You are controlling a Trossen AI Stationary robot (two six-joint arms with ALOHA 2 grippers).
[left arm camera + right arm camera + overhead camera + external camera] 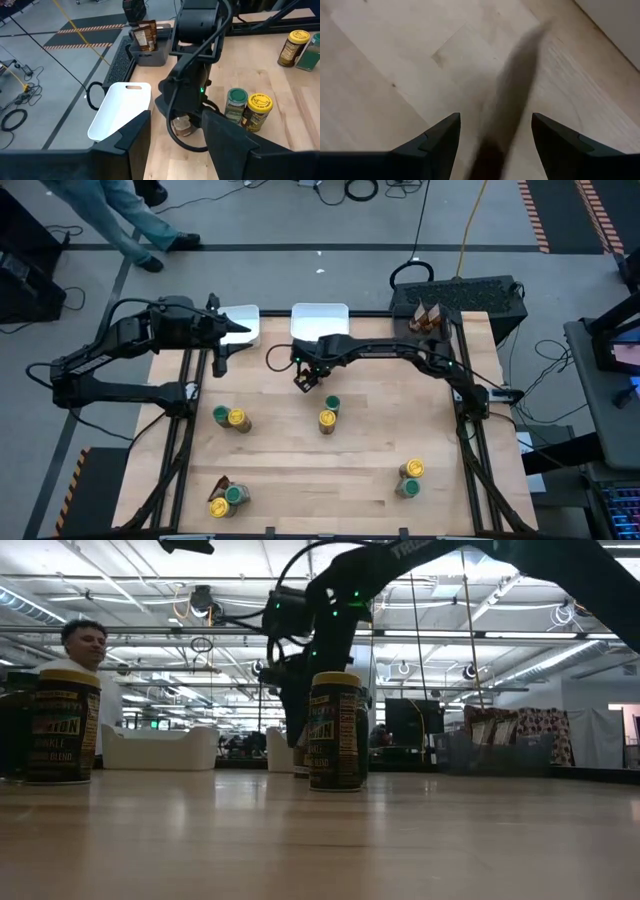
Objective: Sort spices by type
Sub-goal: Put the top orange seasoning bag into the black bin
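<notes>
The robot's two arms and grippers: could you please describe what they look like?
Both arms are dark, nearly black, built of slim jointed links with black cables looped alongside. The right arm carries small green indicator lights near its wrist. The left gripper and right gripper each end in two flat, dark, wedge-shaped fingers that taper to angular tips.

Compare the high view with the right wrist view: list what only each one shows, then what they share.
Only the high view shows the spice jars, in pairs: a centre pair, a left pair, a near-left pair and a near-right pair. It also shows two white trays, the left gripper by the far-left tray, and packets in a dark bin.

Only the right wrist view shows the right gripper open, a blurred brownish object between its fingers.

Both show the bare wooden table.
</notes>
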